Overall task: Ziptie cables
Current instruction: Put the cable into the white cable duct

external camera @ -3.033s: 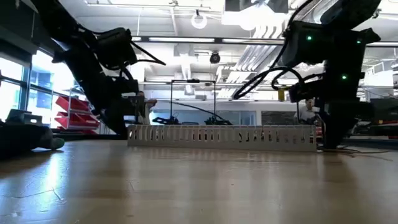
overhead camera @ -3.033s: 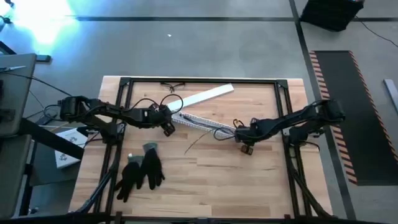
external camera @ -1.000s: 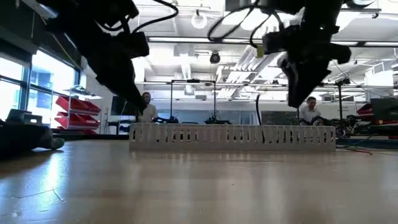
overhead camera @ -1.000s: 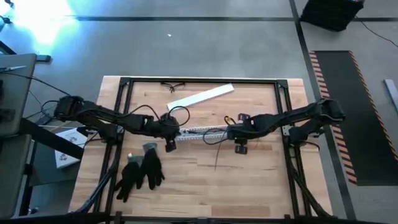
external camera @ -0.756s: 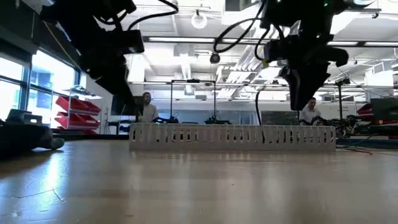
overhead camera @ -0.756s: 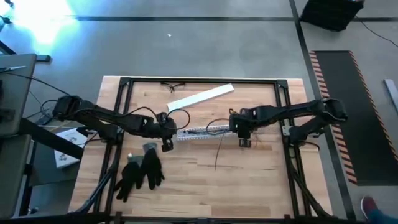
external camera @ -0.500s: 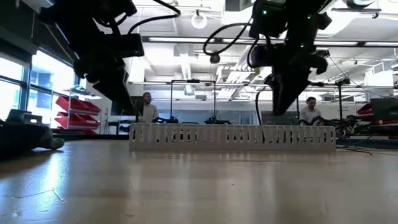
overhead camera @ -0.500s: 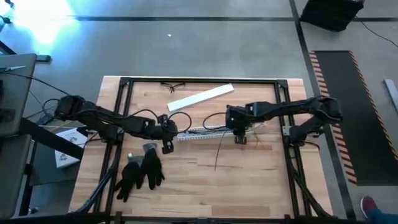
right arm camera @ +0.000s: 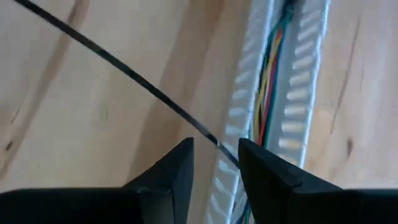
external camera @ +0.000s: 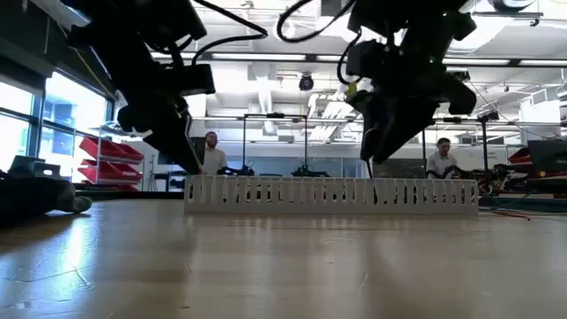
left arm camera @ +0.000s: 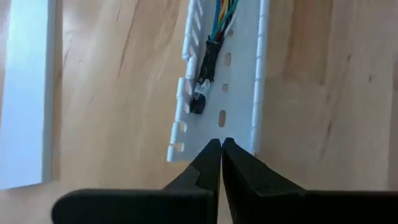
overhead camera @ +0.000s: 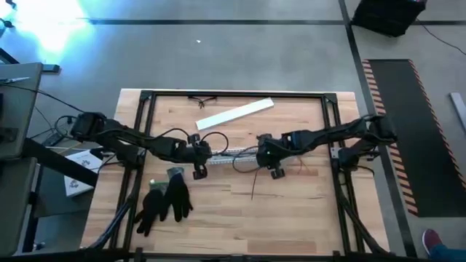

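Right end effector [right arm camera: 214, 163] moved left over cables [right arm camera: 268, 74], part-open; left [left arm camera: 221, 149] closed, empty.

You are working in an industrial robotics lab or workshop hall. Beyond your wooden desk [overhead camera: 291, 204], the low view shows a high open ceiling with exposed white ducts [external camera: 390, 75] and long strip lights [external camera: 266, 56], a tall window [external camera: 27, 124] at the left edge, red shelving [external camera: 93, 151] beside it, and other black-framed workstations [external camera: 275, 142] farther back. Two people [external camera: 211, 152] stand among those stations. From above, your desk sits on a bare grey concrete floor [overhead camera: 240, 51], with striped hazard tape [overhead camera: 378, 94] edging a dark mat [overhead camera: 415, 138] at the right of the frame.
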`<state>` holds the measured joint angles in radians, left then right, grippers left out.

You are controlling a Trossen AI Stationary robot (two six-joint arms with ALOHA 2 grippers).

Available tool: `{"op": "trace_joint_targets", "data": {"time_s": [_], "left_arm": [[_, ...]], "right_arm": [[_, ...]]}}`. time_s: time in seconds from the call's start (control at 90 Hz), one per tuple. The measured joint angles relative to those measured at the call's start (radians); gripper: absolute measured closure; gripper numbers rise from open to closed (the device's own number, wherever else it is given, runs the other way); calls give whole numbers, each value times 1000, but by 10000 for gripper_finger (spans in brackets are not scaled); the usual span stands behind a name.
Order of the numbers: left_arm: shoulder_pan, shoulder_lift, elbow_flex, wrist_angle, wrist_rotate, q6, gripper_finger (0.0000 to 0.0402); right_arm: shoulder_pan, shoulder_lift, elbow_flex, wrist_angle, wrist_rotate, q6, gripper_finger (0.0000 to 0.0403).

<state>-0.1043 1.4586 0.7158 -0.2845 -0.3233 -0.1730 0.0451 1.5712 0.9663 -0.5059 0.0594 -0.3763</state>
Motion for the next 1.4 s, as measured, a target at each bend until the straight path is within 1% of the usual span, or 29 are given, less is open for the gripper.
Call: {"op": "trace_joint_targets", "data": {"time_s": [0.1,0.211,0.322,0.411,0.522,0.556,0.633,0.711,0.833,0.922,1.022,1.2,1.322,1.4], "left_arm": [[0,13,0,-1,-1,0,401],[0,27,0,-4,-1,-1,401],[-6,26,0,-8,-14,-2,401],[-21,9,2,-36,-61,-8,401],[-43,-22,40,-133,-89,-60,401],[-51,-31,54,-174,-89,-81,401],[-76,-47,83,-252,-85,-134,401],[-99,-55,86,-272,-73,-184,401],[-129,-47,58,-265,-71,-229,401],[-143,-45,20,-257,-92,-272,401],[-159,-45,-28,-185,-120,-305,401],[-201,-45,-64,-40,-144,-268,401],[-233,-46,-63,16,-214,-226,401],[-239,-50,-55,24,-249,-230,401]], "right_arm": [[22,11,-1,29,63,-18,291],[36,45,-1,70,74,-54,291],[48,84,-1,74,112,-67,294],[58,88,1,97,156,-22,320],[62,77,3,102,159,30,380],[62,71,4,97,155,42,391],[62,66,25,50,154,69,396],[62,59,69,6,163,80,401],[62,57,153,-34,172,80,402],[62,57,195,-36,157,59,403],[62,57,232,-38,141,55,403],[62,57,323,-87,148,35,403],[68,57,415,-152,177,55,403],[80,57,485,-204,185,76,403]]}}
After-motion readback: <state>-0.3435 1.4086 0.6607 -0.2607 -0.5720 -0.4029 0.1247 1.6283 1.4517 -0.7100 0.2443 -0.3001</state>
